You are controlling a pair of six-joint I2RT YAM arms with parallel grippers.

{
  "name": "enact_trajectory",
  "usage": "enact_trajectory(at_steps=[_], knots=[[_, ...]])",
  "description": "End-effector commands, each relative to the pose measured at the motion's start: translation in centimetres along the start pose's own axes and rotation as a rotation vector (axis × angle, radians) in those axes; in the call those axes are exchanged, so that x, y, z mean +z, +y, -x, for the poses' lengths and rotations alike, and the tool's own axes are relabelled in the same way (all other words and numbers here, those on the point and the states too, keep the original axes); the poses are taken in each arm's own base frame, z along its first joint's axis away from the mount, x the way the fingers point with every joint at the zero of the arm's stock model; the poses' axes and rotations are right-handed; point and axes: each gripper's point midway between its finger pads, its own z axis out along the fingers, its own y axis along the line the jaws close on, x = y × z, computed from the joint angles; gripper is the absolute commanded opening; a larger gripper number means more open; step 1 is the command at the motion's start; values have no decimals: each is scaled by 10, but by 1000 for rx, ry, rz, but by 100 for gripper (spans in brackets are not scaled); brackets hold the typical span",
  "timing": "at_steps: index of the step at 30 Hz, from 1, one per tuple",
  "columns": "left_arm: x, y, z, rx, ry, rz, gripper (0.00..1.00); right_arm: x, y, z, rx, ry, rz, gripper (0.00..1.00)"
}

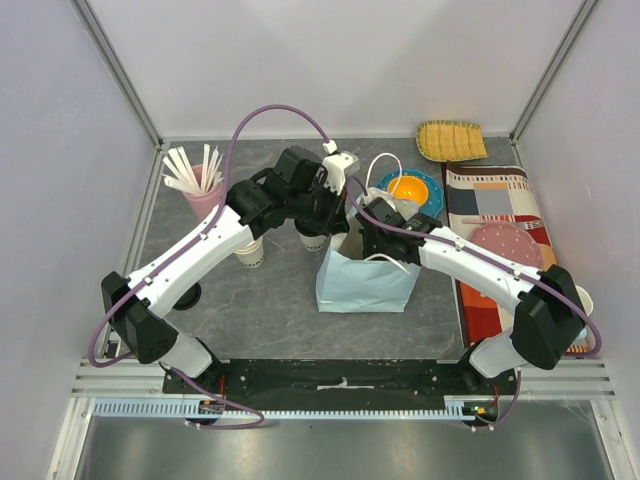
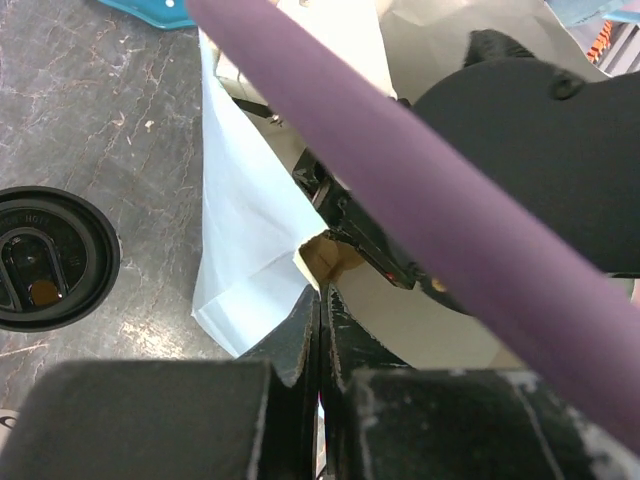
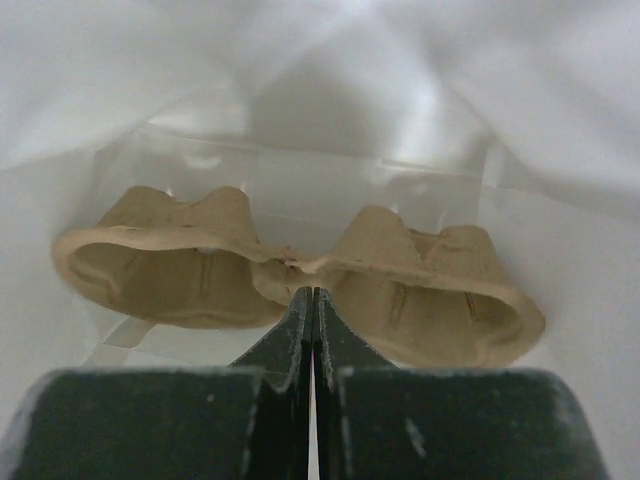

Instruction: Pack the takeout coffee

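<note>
— Where's the takeout coffee (image 2: 45, 258)?
— At the left edge of the left wrist view, standing on the table (image 2: 100, 110) beside the paper bag (image 2: 245, 230).
— And the jaws?
— The left gripper (image 2: 320, 305) is pressed together at the bag's edge. The right gripper (image 3: 312, 300) is together too, tips at the pulp cup carrier (image 3: 420, 290).
</note>
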Motion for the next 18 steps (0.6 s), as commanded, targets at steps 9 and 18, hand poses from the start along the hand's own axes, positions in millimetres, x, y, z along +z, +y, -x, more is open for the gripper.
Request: enact_trajectory(at_steps=[9, 18], knots=[[-9, -11, 22, 34, -72, -22, 2, -44, 8, 38, -45, -115, 6, 1], [-5, -7, 30, 26, -83, -8, 2, -118, 42, 57, -171, -243, 190, 10]])
